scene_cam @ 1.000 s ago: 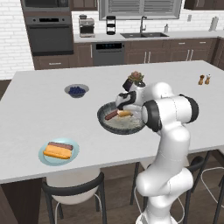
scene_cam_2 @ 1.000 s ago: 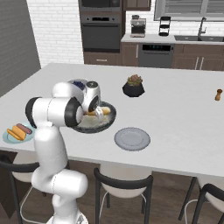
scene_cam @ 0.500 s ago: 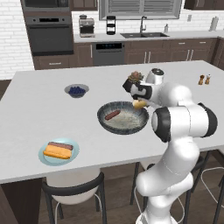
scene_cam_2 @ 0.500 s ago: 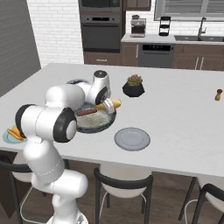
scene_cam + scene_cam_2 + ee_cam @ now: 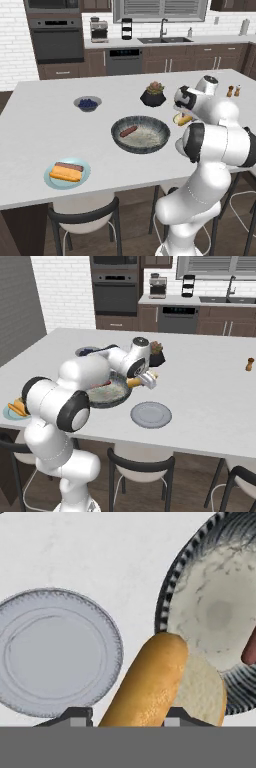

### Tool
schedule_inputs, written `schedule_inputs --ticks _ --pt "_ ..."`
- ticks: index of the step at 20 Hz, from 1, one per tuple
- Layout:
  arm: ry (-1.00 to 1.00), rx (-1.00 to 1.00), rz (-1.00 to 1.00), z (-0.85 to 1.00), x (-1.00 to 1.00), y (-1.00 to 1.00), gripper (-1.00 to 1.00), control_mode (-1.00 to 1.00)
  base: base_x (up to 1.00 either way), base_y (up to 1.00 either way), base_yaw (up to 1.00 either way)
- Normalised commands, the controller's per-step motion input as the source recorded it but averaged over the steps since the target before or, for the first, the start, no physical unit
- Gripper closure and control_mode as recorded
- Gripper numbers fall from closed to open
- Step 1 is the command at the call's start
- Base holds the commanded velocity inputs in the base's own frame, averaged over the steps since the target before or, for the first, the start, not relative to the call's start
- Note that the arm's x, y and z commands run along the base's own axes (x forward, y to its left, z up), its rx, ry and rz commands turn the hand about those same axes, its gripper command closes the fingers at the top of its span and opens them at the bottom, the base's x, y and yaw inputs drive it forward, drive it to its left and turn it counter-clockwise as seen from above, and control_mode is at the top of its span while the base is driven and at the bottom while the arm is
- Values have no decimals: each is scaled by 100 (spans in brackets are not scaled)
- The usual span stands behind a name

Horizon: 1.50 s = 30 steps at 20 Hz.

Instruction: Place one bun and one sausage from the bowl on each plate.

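My gripper [image 5: 127,714] is shut on an orange-golden bun [image 5: 150,687], held above the counter between the bowl [image 5: 167,602] and the grey plate [image 5: 55,652]. The base views show the bun [image 5: 184,119] [image 5: 135,382] just off the right rim of the dark ribbed bowl [image 5: 117,127] [image 5: 119,398]. One reddish-brown sausage [image 5: 129,131] [image 5: 250,647] lies in the bowl. The grey plate [image 5: 151,414] is bare. At the front left, the pale blue-green plate [image 5: 50,179] carries a bun [image 5: 65,174] and a sausage [image 5: 69,166].
A small blueberry bowl [image 5: 88,103] and a black plant pot [image 5: 153,95] stand behind the big bowl. Two shakers [image 5: 233,91] sit at the far right. Stools line the counter's near edge.
The gripper has lifted the bun out of the bowl and swung it rightwards past the bowl's rim. The sausage stays in the bowl.
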Motion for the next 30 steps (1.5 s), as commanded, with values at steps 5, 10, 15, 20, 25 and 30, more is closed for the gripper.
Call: schedule_inputs --ticks 5,10,15,20,25,30 --pt "0 0 53 -2 -58 -94 100 -100 0 0 0" --pt "23 -13 28 -52 -2 -10 100 -100 0 0 0" --pt "14 -8 18 -58 -8 -25 100 -100 0 0 0" --pt "1 0 9 -32 -26 -7 100 -100 0 0 0" --pt "0 0 6 -26 -14 -29 100 -100 0 0 0" --pt "1 0 3 -15 0 -3 100 -100 0 0 0"
